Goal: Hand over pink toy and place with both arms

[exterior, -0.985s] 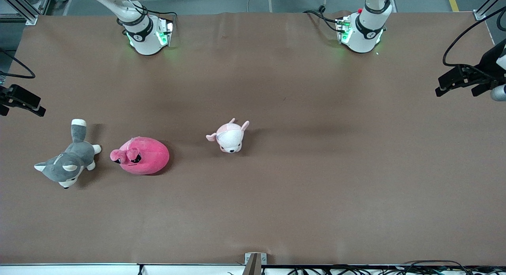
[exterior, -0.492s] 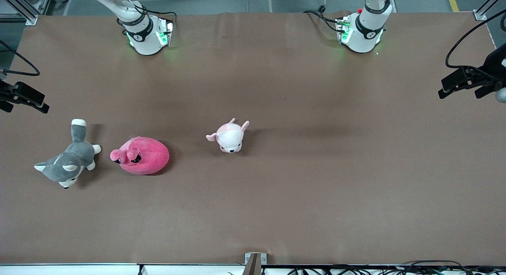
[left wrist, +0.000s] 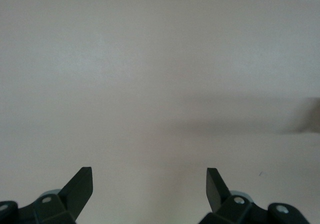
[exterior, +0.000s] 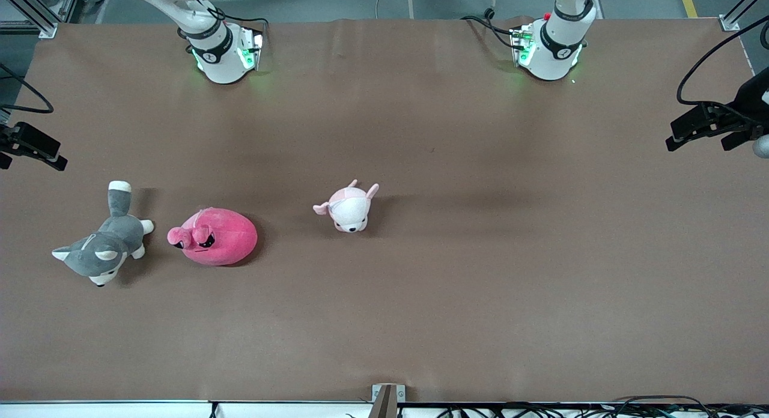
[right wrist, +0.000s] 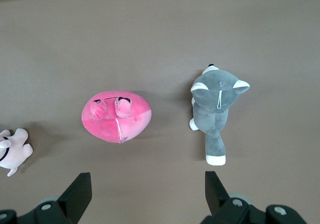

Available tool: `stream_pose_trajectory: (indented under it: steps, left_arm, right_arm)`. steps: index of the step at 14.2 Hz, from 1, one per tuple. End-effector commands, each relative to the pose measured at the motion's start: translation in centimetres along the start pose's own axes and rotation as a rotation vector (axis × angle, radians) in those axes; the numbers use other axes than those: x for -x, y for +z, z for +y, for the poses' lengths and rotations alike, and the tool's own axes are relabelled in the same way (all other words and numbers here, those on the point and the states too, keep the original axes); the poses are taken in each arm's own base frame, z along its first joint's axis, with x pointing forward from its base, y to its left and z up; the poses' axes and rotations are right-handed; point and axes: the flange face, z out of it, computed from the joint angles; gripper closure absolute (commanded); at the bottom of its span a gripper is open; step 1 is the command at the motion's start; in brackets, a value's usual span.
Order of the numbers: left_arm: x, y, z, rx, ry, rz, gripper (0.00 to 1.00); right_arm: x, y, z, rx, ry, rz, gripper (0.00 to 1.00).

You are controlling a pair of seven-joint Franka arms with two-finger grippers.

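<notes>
The pink toy (exterior: pixel 214 236) is a hot-pink rounded plush with black angry eyes. It lies on the brown table toward the right arm's end, between a grey husky plush and a pale puppy plush. It also shows in the right wrist view (right wrist: pixel 117 116). My right gripper (exterior: pixel 35 149) is open and empty, up over the table's edge at the right arm's end (right wrist: pixel 147 181). My left gripper (exterior: pixel 691 130) is open and empty over the edge at the left arm's end. In the left wrist view it (left wrist: pixel 149 176) is over bare table only.
A grey-and-white husky plush (exterior: pixel 99 250) lies beside the pink toy, closer to the right arm's end (right wrist: pixel 216 106). A pale pink-and-white puppy plush (exterior: pixel 348 208) lies near the table's middle (right wrist: pixel 12 151). The brown table (exterior: pixel 480 274) spreads wide around them.
Both grippers have shifted slightly at the table's ends. The three plush toys have not moved.
</notes>
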Motion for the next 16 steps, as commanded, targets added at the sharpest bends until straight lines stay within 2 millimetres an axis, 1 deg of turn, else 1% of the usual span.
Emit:
stream_pose_trajectory:
  steps: [1,4,6,8,10,12,16]
  left_arm:
    - [-0.2,-0.6,0.0,-0.009,0.011,-0.004,0.00]
    - [-0.1,-0.5,0.0,-0.010,0.007,-0.007,0.00]
    - [-0.1,-0.6,0.0,-0.010,0.007,-0.006,0.00]
    - [-0.2,-0.6,0.0,-0.009,0.007,-0.004,0.00]
    - [-0.1,-0.6,0.0,-0.010,0.007,-0.006,0.00]
    - [-0.2,-0.6,0.0,-0.009,0.005,-0.004,0.00]
    - [-0.2,-0.6,0.0,-0.009,0.005,-0.004,0.00]
  right_arm:
    - [1.1,0.0,-0.1,0.018,-0.016,-0.005,0.00]
    - [1.1,0.9,-0.4,0.035,-0.029,-0.018,0.00]
    - [1.0,1.3,-1.2,0.092,-0.053,-0.025,0.00]
    - [1.2,2.0,-1.0,0.092,-0.047,-0.039,0.00]
    - [1.2,2.0,-0.8,0.092,-0.043,-0.040,0.00]
    - [1.3,2.0,-0.9,0.084,-0.041,-0.039,0.00]
    - [1.7,0.4,-1.1,0.063,-0.036,0.003,0.00]
